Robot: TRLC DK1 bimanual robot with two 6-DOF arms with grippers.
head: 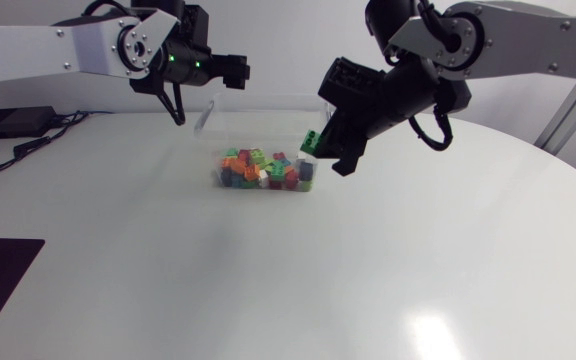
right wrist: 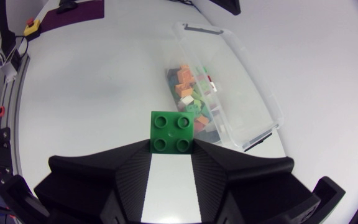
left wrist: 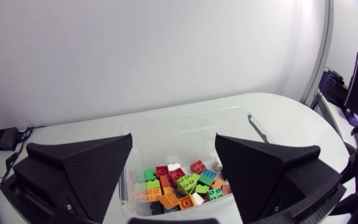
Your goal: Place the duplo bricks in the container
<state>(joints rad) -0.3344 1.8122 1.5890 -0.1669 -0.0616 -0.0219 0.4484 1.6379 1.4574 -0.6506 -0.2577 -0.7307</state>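
Right gripper [right wrist: 171,152]: clamped on the green brick [right wrist: 172,132], high over the end wall of the container [right wrist: 261,93].
Green brick: pinched from two sides, not yet inside the container.
Piled bricks [right wrist: 191,93]: crowd the container's end nearest the green brick.
Release: best carried further inside the container's rim, lowered, then let go.
Left gripper [head: 236,71]: jaws apart, empty, above the container's far side.

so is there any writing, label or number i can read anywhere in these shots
No text can be read in any view.
green brick in the right pincer: studs show no legible mark.
clear container: no label or number in view.
loose bricks inside it: too small to tell whether they carry any marks.
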